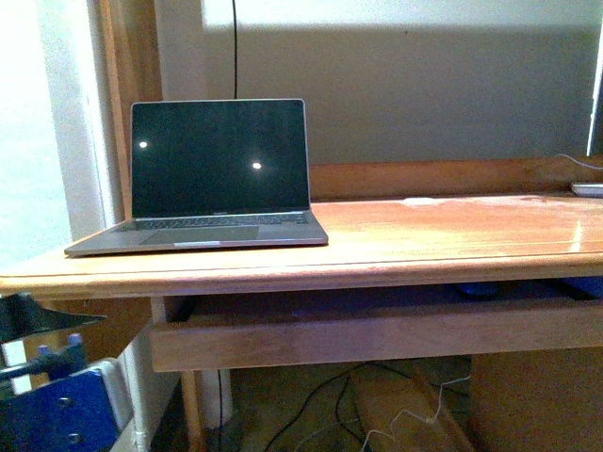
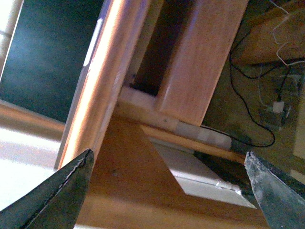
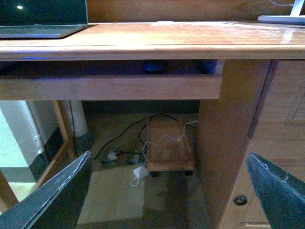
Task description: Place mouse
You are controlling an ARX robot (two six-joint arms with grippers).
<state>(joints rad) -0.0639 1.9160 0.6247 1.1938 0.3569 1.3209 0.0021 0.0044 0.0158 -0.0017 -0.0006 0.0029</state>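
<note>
The mouse (image 1: 479, 290) is a small dark dome lying in the shadowed shelf under the wooden desktop (image 1: 443, 235), right of the middle. It also shows in the right wrist view (image 3: 155, 66), behind the shelf's front rail. My right gripper (image 3: 169, 191) is open and empty, low in front of the desk and well below the mouse. My left gripper (image 2: 169, 191) is open and empty, close to the desk's left front edge and looking up along it. The mouse does not show in the left wrist view.
An open laptop (image 1: 219, 174) with a dark screen stands on the desk's left part. A white object (image 1: 586, 188) lies at the far right edge. The shelf's front rail (image 1: 377, 334) runs below the desktop. Cables and a wheeled wooden stand (image 3: 169, 148) lie on the floor underneath. A cabinet (image 3: 267, 143) closes the right side.
</note>
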